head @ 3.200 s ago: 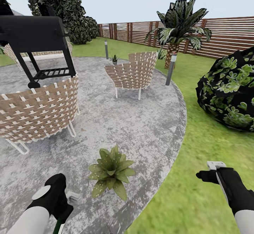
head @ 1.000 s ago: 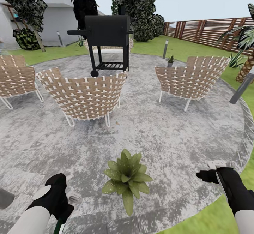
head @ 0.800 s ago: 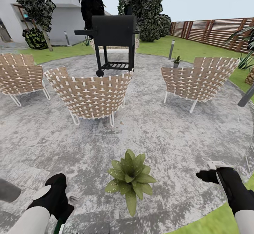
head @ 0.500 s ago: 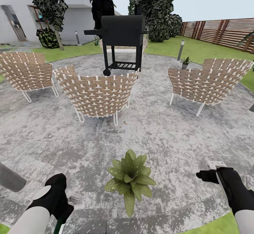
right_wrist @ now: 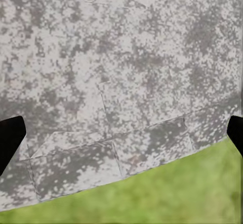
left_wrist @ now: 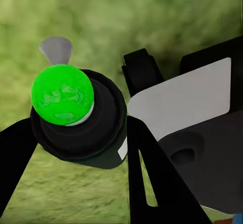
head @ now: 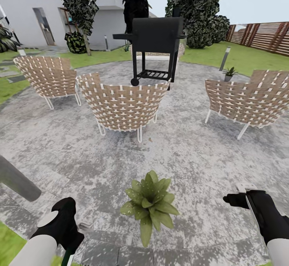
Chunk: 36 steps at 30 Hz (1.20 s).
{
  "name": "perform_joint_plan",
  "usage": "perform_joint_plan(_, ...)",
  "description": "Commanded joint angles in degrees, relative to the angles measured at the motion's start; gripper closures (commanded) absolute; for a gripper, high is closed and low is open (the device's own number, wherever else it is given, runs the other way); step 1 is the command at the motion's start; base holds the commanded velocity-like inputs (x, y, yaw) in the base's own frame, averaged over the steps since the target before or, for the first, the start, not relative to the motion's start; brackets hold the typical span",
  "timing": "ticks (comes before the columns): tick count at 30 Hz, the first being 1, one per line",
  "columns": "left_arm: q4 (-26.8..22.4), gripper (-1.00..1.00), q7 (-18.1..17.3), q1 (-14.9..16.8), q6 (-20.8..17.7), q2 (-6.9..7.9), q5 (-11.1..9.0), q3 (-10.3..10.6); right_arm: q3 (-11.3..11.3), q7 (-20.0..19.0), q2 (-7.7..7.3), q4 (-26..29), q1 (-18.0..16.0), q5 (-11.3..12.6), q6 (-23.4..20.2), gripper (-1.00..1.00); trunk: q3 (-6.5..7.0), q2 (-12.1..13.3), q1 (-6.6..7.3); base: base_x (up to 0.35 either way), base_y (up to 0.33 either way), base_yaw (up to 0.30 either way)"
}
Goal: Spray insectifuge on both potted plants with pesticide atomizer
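The camera had swung left since before — the palm and bush gone, the house (head: pixel 60 13) now beyond the grill and a third chair (head: pixel 46 77) at the left. The left gripper (left_wrist: pixel 76 133) clenched the atomizer (left_wrist: pixel 76 115) over grass. The right gripper (head: pixel 245 195) stood spread, empty. The plant (head: pixel 149 204) sat between them on open patio (head: pixel 192 153), well short of the chairs.

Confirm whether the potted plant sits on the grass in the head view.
No, the potted plant sits on the grey mottled patio, between the robot's two arms.
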State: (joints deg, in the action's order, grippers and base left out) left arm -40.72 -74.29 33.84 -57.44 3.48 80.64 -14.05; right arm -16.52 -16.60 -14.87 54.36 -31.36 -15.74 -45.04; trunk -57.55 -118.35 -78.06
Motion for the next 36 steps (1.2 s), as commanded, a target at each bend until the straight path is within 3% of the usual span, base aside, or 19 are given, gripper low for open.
perform_joint_plan(1, -0.1, 1.00, -0.6, 0.1, -0.5, -0.05, 0.6, -0.2, -0.1, -0.5, 0.01, 0.0, 0.0, -0.6, -0.1, -1.00, -0.05, 0.0, 0.01, 0.000, -0.336, 0.244)
perform_joint_plan(25, -0.1, 1.00, -0.5, 0.1, -0.5, -0.04, 0.6, -0.2, -0.1, -0.5, -0.02, 0.0, 0.0, -0.6, -0.2, -1.00, -0.05, 0.0, 0.01, -0.019, -0.302, 0.242)
perform_joint_plan(36, 0.0, 1.00, -0.6, 0.0, -0.5, -0.06, 0.6, -0.4, -0.2, -0.5, -0.07, 0.0, 0.0, -0.6, -0.1, -1.00, -0.05, 0.0, 0.01, -0.077, -0.272, 0.026)
